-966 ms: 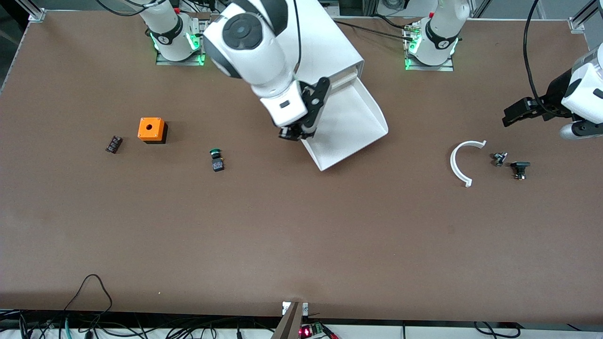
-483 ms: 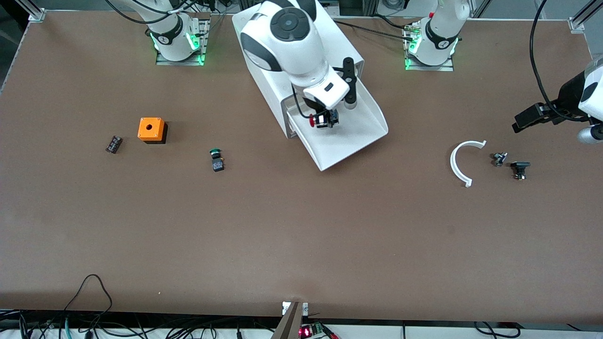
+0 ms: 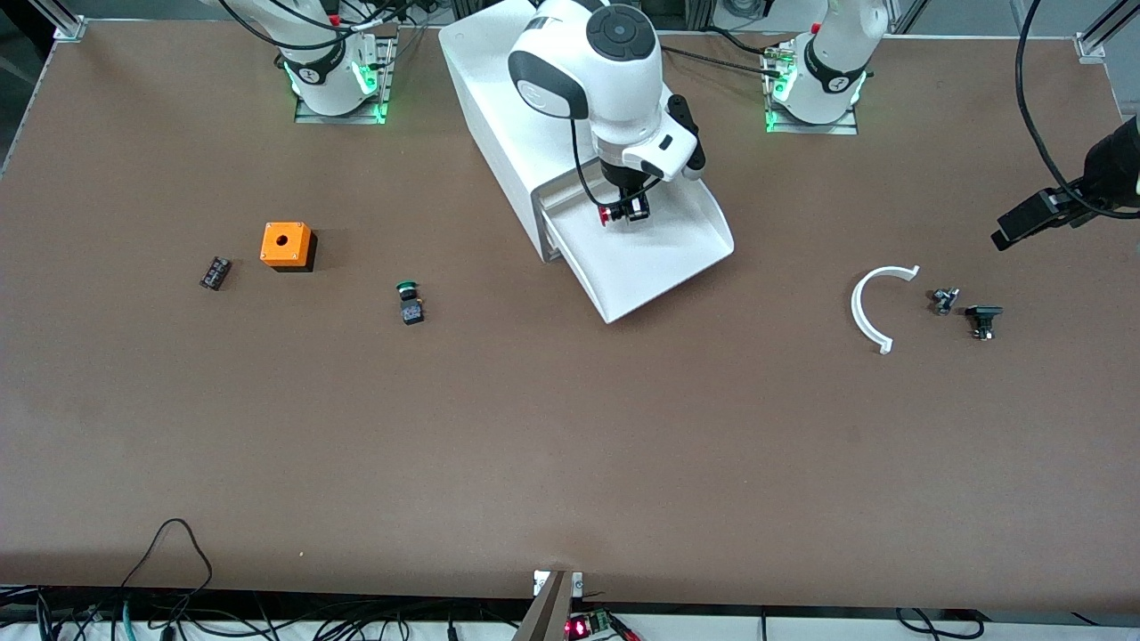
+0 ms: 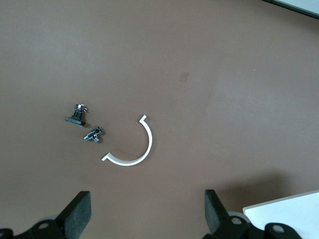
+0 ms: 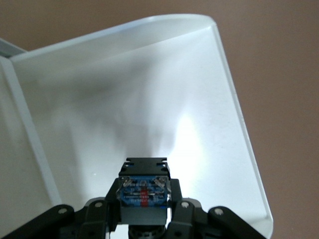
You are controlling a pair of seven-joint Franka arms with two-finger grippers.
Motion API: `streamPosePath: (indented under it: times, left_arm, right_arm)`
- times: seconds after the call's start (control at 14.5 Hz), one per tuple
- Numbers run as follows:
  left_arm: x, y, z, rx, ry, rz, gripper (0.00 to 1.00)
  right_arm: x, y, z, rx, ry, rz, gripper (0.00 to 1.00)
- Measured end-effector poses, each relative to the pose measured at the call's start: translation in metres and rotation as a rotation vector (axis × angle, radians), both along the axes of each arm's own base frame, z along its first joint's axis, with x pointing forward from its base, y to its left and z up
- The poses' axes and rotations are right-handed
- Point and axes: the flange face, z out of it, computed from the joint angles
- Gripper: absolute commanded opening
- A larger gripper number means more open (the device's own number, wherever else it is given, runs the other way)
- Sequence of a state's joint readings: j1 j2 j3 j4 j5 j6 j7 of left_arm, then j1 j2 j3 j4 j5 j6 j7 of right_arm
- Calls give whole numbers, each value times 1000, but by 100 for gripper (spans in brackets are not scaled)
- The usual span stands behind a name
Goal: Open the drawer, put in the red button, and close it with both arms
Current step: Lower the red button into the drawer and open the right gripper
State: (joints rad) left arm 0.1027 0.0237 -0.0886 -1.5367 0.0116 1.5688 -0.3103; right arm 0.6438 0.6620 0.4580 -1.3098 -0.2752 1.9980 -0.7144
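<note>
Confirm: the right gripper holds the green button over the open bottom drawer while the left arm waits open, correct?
Not quite: the right gripper holds the red button, not the green one, as the front view shows. The rest stands: it is over the open drawer, and the left gripper waits open.

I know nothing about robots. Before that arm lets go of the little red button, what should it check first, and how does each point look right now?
1. Drawer pulled out of the cabinet: ok.
2. Right pincer shut on the red button: ok.
3. Button over the drawer's floor, inside its walls: ok, the right wrist view shows the tray under the button.
4. Button low enough to drop gently: cannot tell, its height above the tray is unclear.
5. Left pincer open and out of the way, over the table's left-arm end by the white curved piece: ok.
6. Green button left on the table, not picked by mistake: ok.
</note>
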Motion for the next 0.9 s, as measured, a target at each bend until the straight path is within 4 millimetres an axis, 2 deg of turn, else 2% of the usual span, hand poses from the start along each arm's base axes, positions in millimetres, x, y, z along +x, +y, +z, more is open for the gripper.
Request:
streamPosePath:
  times: [0.28, 0.55, 0.62, 0.69, 0.76, 0.9]
  left_arm:
    - [0, -4, 0, 0, 2, -21, 100]
    - [0, -2, 0, 1, 3, -119, 100]
    - [0, -2, 0, 1, 3, -128, 100]
    - [0, -2, 0, 1, 4, -131, 100]
    - [0, -2, 0, 1, 4, -132, 100]
    - [0, -2, -1, 1, 6, -137, 100]
  right_arm:
    - [-1, 6, -31, -35, 6, 41, 26]
    - [-1, 11, -44, -24, 2, 46, 26]
    - [-2, 13, -48, -26, 5, 49, 36]
    - [-3, 14, -53, -31, 9, 52, 89]
    - [-6, 15, -57, -36, 10, 57, 100]
    - [-9, 18, -58, -37, 8, 53, 100]
